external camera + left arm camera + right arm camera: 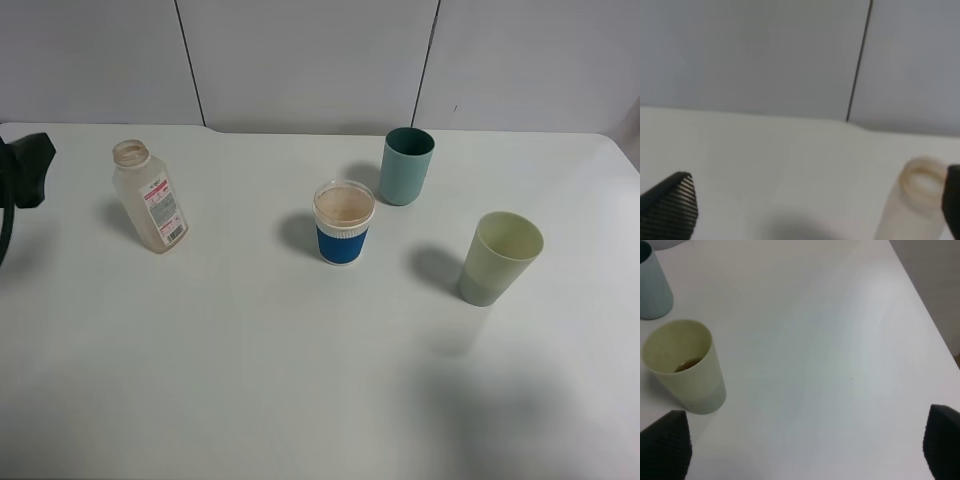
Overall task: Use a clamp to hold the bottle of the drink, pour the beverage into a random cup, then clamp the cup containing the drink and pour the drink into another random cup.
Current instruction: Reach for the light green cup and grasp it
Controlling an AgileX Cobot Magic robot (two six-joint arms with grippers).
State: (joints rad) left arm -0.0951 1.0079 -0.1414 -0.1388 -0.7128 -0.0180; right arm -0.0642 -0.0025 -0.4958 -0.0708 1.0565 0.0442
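The translucent bottle with its red-printed white label stands uncapped at the table's left. The pale yellowish-green cup stands at the right, and the right wrist view shows a little dark brownish drink in its bottom. The teal cup stands behind it toward the centre. My left gripper is open, nothing between its fingers, with the bottle close beside one fingertip. My right gripper hangs open above bare table, the pale cup off to one side of it.
A short blue cup with a white rim stands mid-table between bottle and teal cup. A black part of the left arm shows at the far left edge. The table's right edge runs near the right gripper. Grey wall panels stand behind the table.
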